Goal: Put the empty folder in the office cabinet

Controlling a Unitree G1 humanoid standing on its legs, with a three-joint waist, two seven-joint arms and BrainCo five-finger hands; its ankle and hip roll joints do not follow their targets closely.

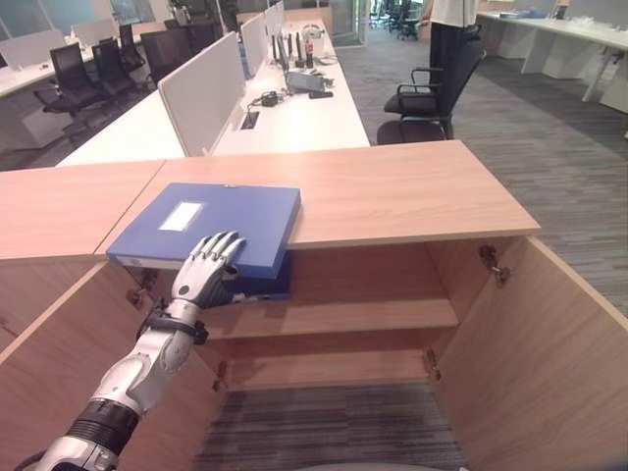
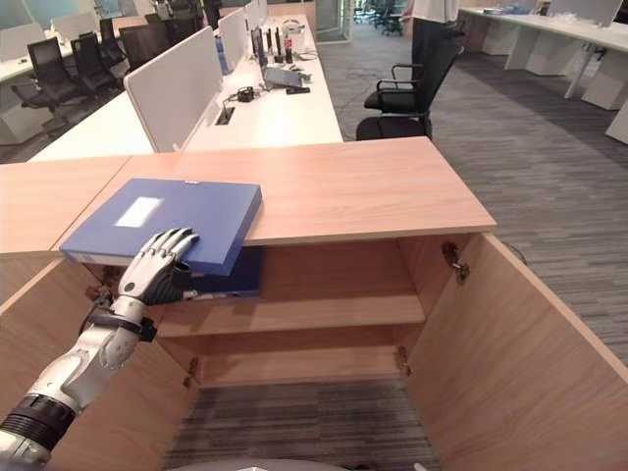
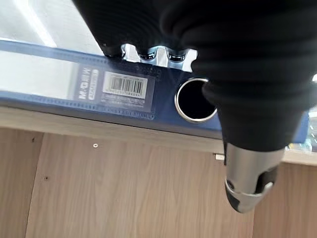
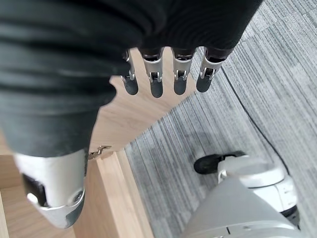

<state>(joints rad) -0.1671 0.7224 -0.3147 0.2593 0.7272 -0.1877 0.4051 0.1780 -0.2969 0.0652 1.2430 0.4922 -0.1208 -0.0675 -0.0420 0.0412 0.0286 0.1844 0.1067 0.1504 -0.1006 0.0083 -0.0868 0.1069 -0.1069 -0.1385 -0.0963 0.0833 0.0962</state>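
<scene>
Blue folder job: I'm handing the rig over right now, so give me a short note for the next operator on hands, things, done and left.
Left hand: open at the near edge of the blue folder, fingers on top, thumb under.
Right hand: idle, fingers relaxed, above the carpet by an open door.
Folder lies on the cabinet top, near edge overhanging the front.
Done: cabinet doors open.
Left: lift the folder, bring it down and slide it onto the shelf.

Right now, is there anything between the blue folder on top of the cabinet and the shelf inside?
Yes. In the left eye view, a second dark blue folder sits under the top folder, above the shelf.
</scene>
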